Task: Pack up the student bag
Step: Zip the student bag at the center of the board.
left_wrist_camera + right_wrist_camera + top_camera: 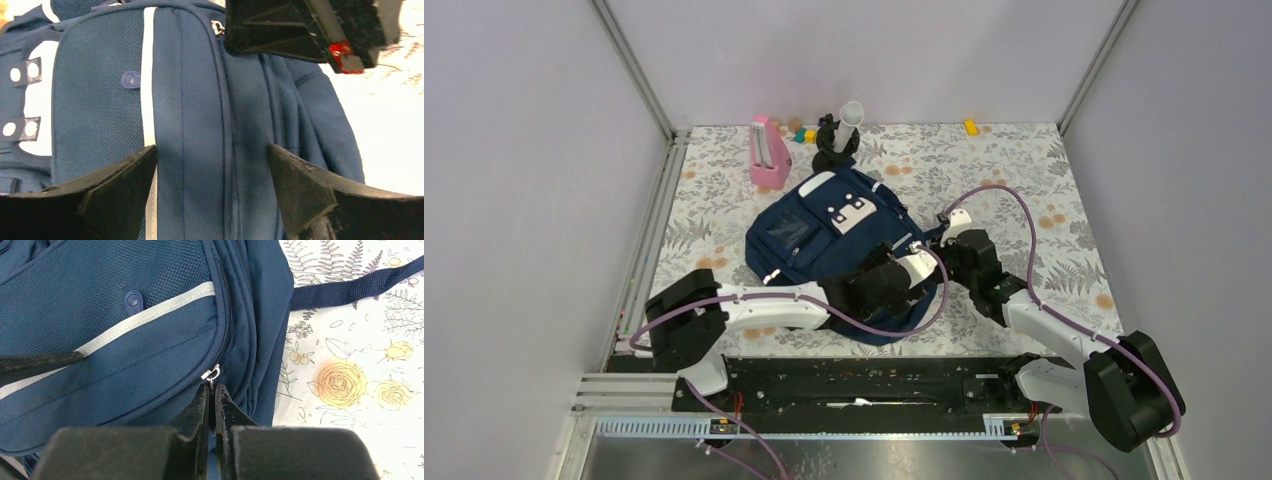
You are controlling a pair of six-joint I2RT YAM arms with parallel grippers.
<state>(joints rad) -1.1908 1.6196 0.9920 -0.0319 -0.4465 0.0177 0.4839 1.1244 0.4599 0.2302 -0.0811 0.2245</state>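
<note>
Floral-printed tabletop, walled in pale lilac, carries the student bag (824,235) at its middle, lying front-up with its white-grey patches turned toward the far side and its near end between the two arms; nothing shows going into it, and the zip in view looks drawn closed, so I judge the packing hardly begun, with opening a compartment as the step in hand and all the filling left to do; the right gripper (212,387) has its fingers clenched together at the bag's right edge, seemingly pinching the tab of the zip pull (212,374), whose metal ring sits just beyond the tips; the left gripper (211,150) hangs released over the near part of the bag, fingers spread wide to either side of a seam and grasping nothing; farther out, along the far edge, a pink stand (767,155), a white cup (852,112) and a yellow block (970,126) lie outside the bag, well apart from both arms; only the overhead view shows these loose things and the whole bag; both wrist views show the pull and the light stripe, only the right one a strap (350,287) trailing right across the cloth; the left wrist view alone shows the open fingers.
</note>
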